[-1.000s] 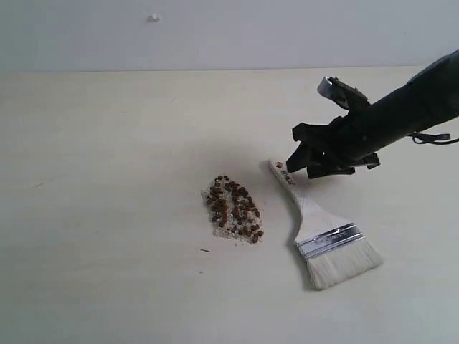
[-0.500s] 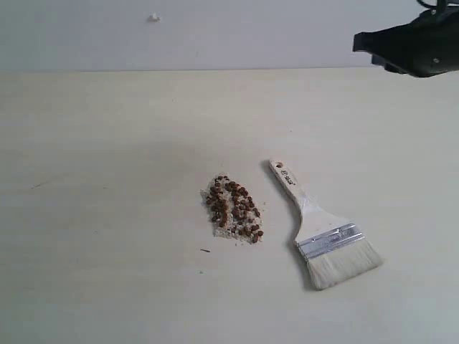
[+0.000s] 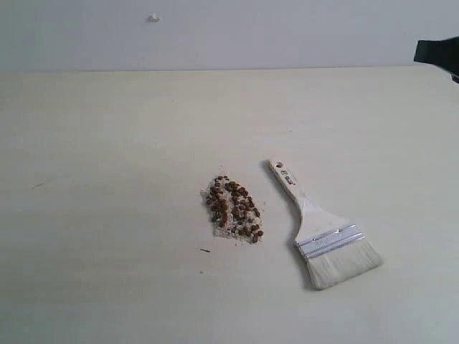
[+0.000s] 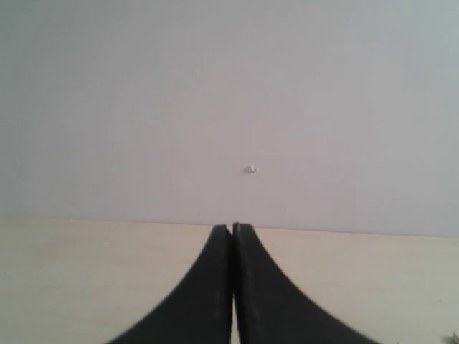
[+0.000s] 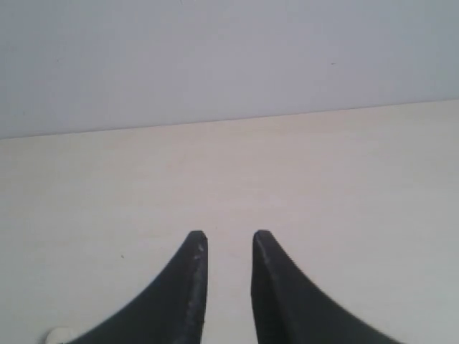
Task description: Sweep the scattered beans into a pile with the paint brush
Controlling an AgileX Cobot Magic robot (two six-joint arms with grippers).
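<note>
The beans point(image 3: 233, 209) lie in one small reddish-brown heap mixed with whitish crumbs, near the middle of the pale table point(image 3: 107, 143). To their right the paint brush point(image 3: 323, 231) lies flat and unheld, its handle end pointing toward the far wall and its bristles point(image 3: 344, 264) toward the front. Only a black part of the right arm point(image 3: 439, 53) shows, at the far right edge, well away from the brush. My right gripper point(image 5: 228, 235) is open over bare table with nothing between its fingers. My left gripper point(image 4: 232, 226) is shut and empty; only a bit of the beans or brush shows at the bottom right edge of its view.
A plain grey wall point(image 3: 229, 32) rises behind the table's back edge, with a small white speck point(image 3: 153, 17) on it. A tiny dark fleck point(image 3: 205, 250) lies just in front of the heap. A small white round object point(image 5: 57, 335) peeks in beside the right fingers.
The right arm has lifted off the brush handle and drawn back up to the far right edge. The brush and the beans have stayed put.
</note>
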